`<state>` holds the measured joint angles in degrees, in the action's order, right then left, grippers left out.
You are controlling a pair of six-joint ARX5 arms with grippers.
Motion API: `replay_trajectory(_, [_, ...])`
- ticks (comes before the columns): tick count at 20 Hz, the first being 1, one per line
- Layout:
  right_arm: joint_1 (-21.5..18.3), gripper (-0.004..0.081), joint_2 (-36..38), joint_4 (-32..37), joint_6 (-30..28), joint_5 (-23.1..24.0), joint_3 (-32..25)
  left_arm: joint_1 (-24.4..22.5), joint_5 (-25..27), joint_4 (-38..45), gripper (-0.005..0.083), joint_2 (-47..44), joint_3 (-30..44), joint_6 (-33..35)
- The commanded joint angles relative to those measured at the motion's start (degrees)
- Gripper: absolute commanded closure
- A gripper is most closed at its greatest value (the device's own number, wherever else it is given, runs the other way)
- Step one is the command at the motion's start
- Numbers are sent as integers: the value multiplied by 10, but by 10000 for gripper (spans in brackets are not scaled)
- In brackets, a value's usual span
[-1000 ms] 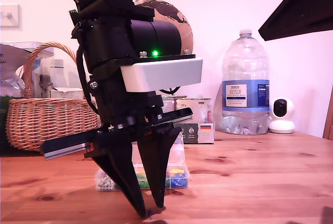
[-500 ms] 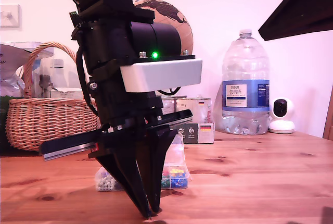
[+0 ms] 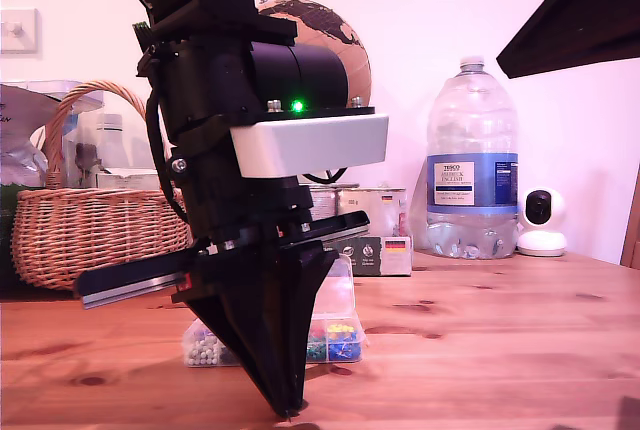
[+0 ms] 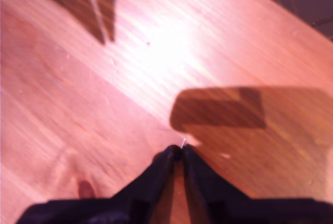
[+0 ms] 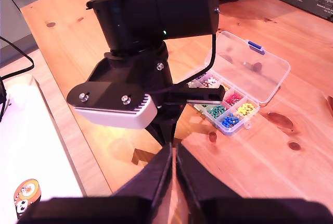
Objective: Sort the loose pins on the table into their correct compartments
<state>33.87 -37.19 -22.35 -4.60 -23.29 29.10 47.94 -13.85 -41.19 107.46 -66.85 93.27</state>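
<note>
- My first gripper (image 4: pixel 178 153) is clamped on a dark pin (image 4: pixel 177 154) at the table (image 4: pixel 78 104).
- My second gripper (image 5: pixel 173 153) has its fingers nearly together, holding nothing; the compartments (image 5: pixel 225 108) lie at its 1 o'clock.

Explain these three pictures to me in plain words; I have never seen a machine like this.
I am a robot with two arms, each ending in a two-fingered claw. The exterior view comes from a camera standing on the wooden table. The other two come from cameras mounted on the claws, looking along their fingers.

The big black arm filling the exterior view ends in my first claw, tips down on the table. Its own camera shows it pinched shut on a dark push pin, whose metal point sticks out.

My second claw hangs higher, shut and empty, looking down on that arm and on the clear pin box, which is open, its cells full of coloured pins.

Behind stand a wicker basket, a globe and a water bottle.
</note>
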Motion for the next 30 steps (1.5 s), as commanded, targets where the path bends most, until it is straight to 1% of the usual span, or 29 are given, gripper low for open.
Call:
replay_trajectory(1, [3,783,-2,3,-2,-2,-4,-2,5,0,742,28,6,2])
replay_trajectory(3, [3,783,-2,3,-2,-2,-4,-4,9,1,794,28,6,2])
replay_trajectory(14, [3,783,-2,5,-2,-2,-4,-4,30,-2,796,22,5,-5])
replay_trajectory(22, [3,783,-2,5,-2,-2,-4,-4,39,-10,796,-11,5,-21])
replay_trajectory(24, [3,783,-2,5,-2,-2,-4,-4,39,-9,796,-19,5,-35])
replay_trajectory(30, [3,783,-2,5,-2,-2,-4,-4,50,-9,796,-45,5,-40])
